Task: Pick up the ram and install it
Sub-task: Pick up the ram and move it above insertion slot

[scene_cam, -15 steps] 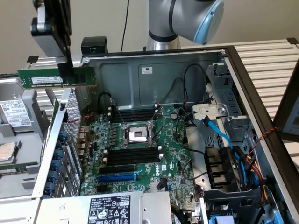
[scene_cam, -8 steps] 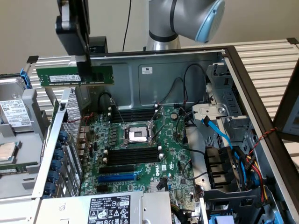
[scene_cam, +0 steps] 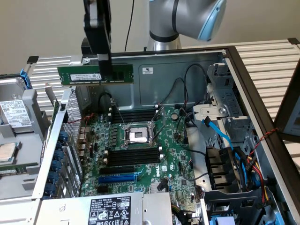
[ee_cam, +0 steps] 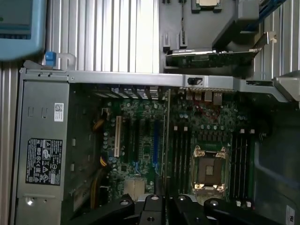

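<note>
**Figure.** The gripper (scene_cam: pixel 104 65) is shown closed on the ram (scene_cam: pixel 79 75), which is clamped near its middle and held level above the open computer case (scene_cam: pixel 187 75). The ram is suspended clear of the motherboard (scene_cam: pixel 173 164). In the exterior view the board's black memory slots (scene_cam: pixel 133 155) are seen at about five o'clock from the ram, beside the processor socket (scene_cam: pixel 139 136). In the wrist view the stick is seen edge-on between the fingers (ee_cam: pixel 151 208).
</note>
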You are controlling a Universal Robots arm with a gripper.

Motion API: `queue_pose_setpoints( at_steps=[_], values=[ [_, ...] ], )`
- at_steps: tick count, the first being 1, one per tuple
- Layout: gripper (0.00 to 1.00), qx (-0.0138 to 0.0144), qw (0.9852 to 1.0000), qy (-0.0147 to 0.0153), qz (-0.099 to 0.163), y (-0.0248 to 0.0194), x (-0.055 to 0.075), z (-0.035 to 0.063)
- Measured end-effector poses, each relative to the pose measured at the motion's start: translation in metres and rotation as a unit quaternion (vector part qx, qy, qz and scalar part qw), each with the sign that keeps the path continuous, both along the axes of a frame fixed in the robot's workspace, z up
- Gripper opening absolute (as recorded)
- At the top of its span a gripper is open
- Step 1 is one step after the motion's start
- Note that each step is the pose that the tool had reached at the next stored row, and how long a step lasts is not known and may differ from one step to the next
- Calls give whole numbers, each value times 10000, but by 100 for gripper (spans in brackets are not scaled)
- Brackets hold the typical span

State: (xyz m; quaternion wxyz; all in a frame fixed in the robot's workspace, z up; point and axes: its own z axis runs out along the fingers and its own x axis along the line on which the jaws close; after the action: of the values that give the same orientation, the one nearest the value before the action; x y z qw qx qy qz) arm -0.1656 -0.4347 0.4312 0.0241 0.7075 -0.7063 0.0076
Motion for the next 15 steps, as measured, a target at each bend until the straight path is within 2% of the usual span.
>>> queue_pose_setpoints(
  at_steps=[15],
  values=[
    [14, 0, 10000, 1, 0, 0, 682, 0]
  ],
)
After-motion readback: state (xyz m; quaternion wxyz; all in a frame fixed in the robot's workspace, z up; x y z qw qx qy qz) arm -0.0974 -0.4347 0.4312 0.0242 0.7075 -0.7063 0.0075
